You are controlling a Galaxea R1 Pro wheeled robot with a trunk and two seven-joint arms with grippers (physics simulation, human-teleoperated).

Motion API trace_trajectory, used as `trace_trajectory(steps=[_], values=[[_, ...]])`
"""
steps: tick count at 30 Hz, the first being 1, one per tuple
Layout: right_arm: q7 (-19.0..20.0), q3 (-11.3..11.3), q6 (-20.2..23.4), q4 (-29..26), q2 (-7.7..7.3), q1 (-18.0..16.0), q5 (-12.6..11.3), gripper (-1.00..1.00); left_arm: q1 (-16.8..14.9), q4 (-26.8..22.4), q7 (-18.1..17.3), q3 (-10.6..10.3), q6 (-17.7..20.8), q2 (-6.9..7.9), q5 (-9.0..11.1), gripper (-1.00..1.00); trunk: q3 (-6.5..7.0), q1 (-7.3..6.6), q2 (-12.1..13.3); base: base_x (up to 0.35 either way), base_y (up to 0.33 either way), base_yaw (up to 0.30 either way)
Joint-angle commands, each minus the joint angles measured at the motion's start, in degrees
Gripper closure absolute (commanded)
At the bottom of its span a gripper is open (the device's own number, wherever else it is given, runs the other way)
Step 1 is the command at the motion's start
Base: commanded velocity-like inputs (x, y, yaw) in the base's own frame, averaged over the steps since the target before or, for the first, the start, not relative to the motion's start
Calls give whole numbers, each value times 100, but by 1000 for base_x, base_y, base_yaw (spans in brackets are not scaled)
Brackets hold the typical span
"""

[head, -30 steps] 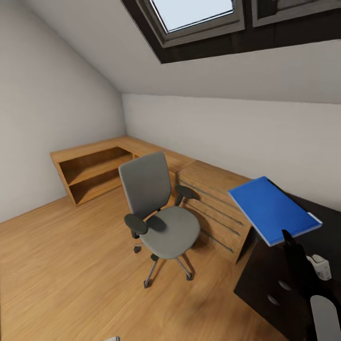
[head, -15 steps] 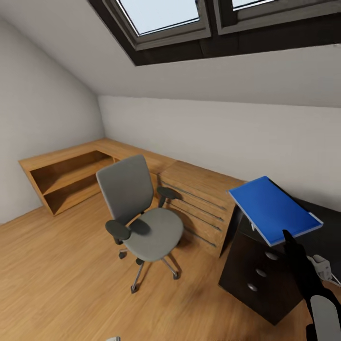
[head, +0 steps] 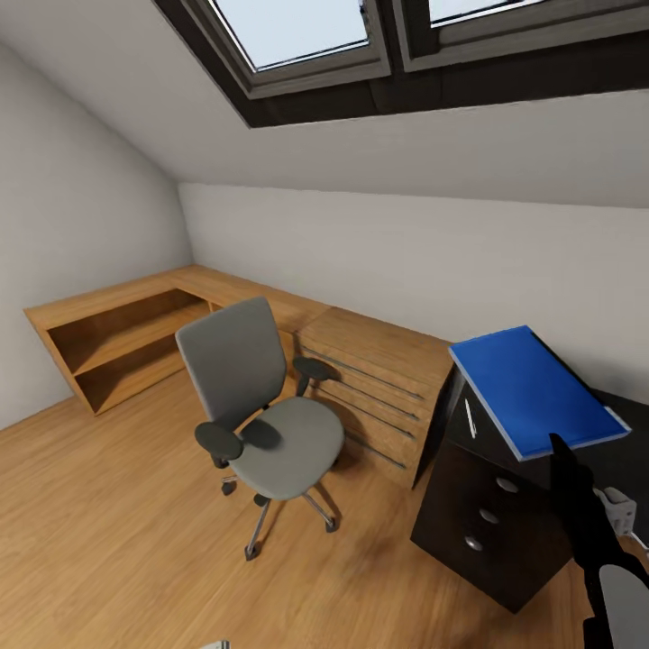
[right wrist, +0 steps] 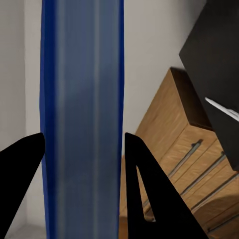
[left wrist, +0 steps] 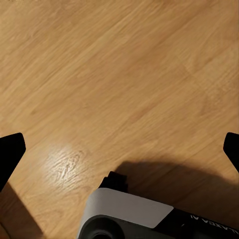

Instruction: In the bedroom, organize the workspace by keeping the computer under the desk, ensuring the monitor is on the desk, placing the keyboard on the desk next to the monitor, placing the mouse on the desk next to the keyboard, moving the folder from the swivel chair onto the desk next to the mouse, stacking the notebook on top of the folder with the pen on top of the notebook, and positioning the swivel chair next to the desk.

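Right gripper (right wrist: 82, 189) clamped the blue folder (head: 532, 389) above the black desk (head: 478, 505) | swivel chair (head: 261, 406) beside wooden dresser (head: 379, 388) | left gripper (left wrist: 119, 149) spread wide over the floor (left wrist: 124, 74).

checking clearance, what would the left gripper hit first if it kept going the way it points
The wood floor. The left gripper points down at bare planks between its open fingers; how far off the floor is can't be told.

We note a honey wood floor (head: 117, 532) with soft sheen, grey cloth swivel chair (head: 261, 397) (chrome legs), glossy black desk (head: 487, 523), smooth matt blue folder (head: 532, 389).
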Motion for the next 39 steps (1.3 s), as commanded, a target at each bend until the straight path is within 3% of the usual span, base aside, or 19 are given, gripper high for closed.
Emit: trace_trajectory(steps=[1, 10, 19, 24, 39], values=[[7, -20, 44, -1, 11, -7, -39, 100, -5, -4, 41, -48, -14, 5, 53, -100, -7, 1, -5, 0, 0, 0], [-22, -21, 23, 1, 2, -7, -32, 100, -5, -4, 41, -48, -14, 5, 54, -100, -7, 1, -5, 0, 0, -66], [-323, -4, -8, 410, -48, -12, -31, 100, -5, -3, 41, -46, -14, 5, 56, -100, -7, 1, -5, 0, 0, -241], [-359, -3, -170, 453, -138, -10, -39, 100, -5, 11, 39, -48, -14, 3, 55, -100, -7, 1, -5, 0, 0, -256], [-360, -20, -192, 448, -142, -11, -39, 100, -5, 13, 38, -125, -14, -1, 53, -100, -7, 1, -5, 0, 0, -265]])
